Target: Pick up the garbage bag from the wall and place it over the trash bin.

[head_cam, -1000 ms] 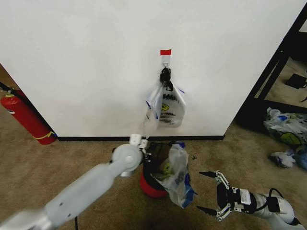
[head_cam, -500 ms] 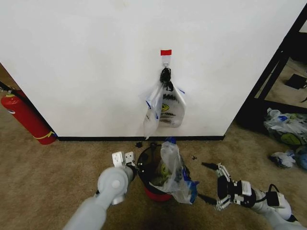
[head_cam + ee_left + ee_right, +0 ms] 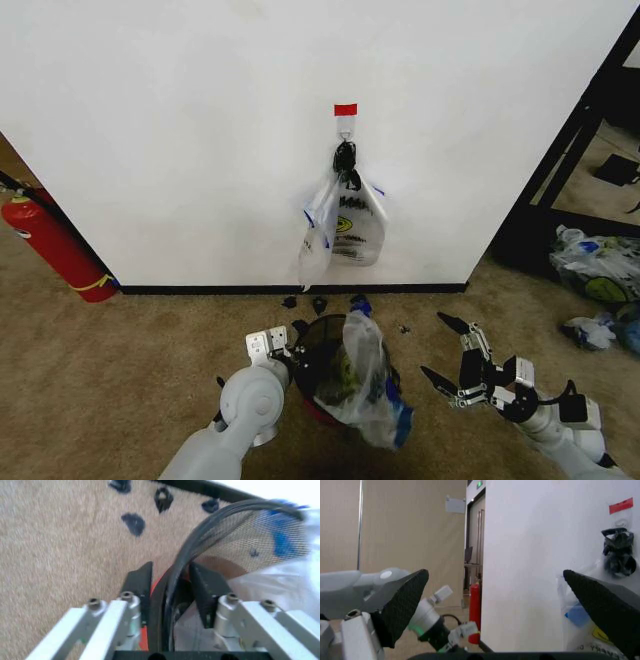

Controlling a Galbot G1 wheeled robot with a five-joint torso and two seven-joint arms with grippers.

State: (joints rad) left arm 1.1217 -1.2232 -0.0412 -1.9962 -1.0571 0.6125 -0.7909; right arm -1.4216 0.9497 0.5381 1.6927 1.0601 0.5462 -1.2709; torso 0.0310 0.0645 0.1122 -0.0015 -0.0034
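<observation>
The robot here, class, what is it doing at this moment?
The left gripper straddles the rim of the trash bin, one finger inside and one outside. A garbage bag lies draped over the bin's right side. The right gripper waits open just to the right of the bin. More bags hang from a hook on the wall.

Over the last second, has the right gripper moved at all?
Yes. Judged against the red tape, which sits in the same spot on the wall, the right gripper, fingers spread, has risen toward the baseboard.
</observation>
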